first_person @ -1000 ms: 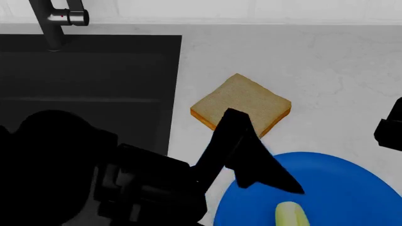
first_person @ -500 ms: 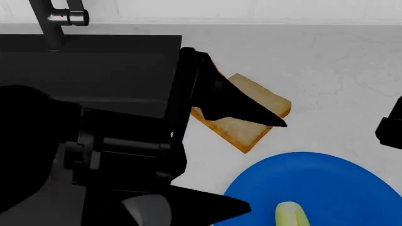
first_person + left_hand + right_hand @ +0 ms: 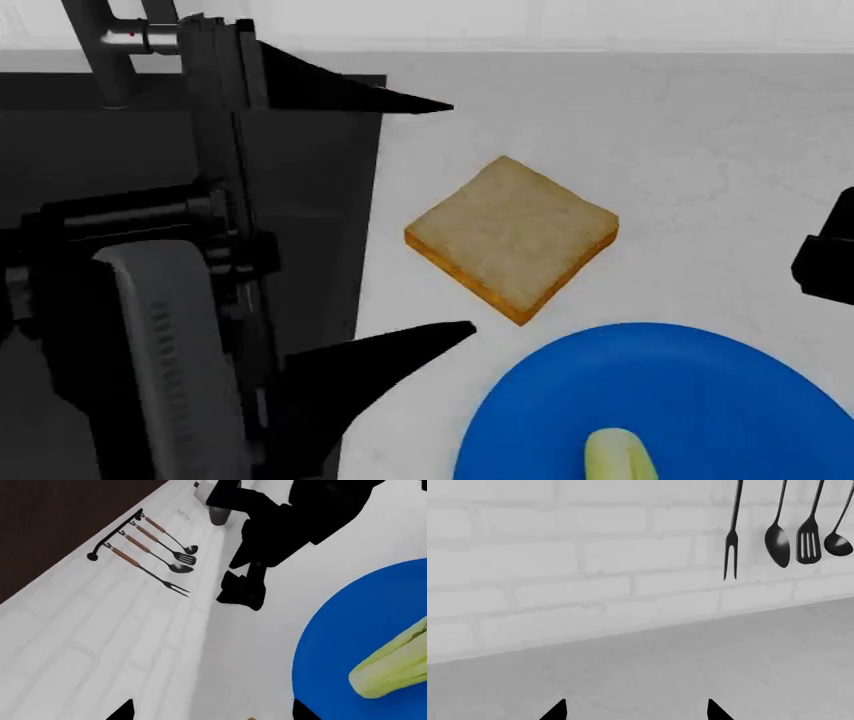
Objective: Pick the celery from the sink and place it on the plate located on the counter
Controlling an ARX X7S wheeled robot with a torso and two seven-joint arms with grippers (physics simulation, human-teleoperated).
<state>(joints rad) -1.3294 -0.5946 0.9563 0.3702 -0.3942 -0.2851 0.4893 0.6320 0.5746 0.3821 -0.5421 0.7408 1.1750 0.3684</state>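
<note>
White marbled surface (image 3: 694,130) fills most of the head view, strip of white wall behind. Black sink (image 3: 160,170) at the view's left with grey faucet (image 3: 114,45) at its rim; what shows of the basin holds no celery, much is hidden by the left arm. Blue plate (image 3: 721,390) near the front edge, celery (image 3: 621,460) lying on it, pale stalk end showing, leafy end out of frame. Left claw (image 3: 427,215) spread wide and empty, above the sink edge. Right claw (image 3: 634,710) tips apart, nothing between, well away from the plate. Bread slice (image 3: 514,235) just beyond the plate, not touching. Celery likely light, firm at the ribbed stalks, soft at the leaves; best gripped across mid-stalk. Placement looks done.
</note>
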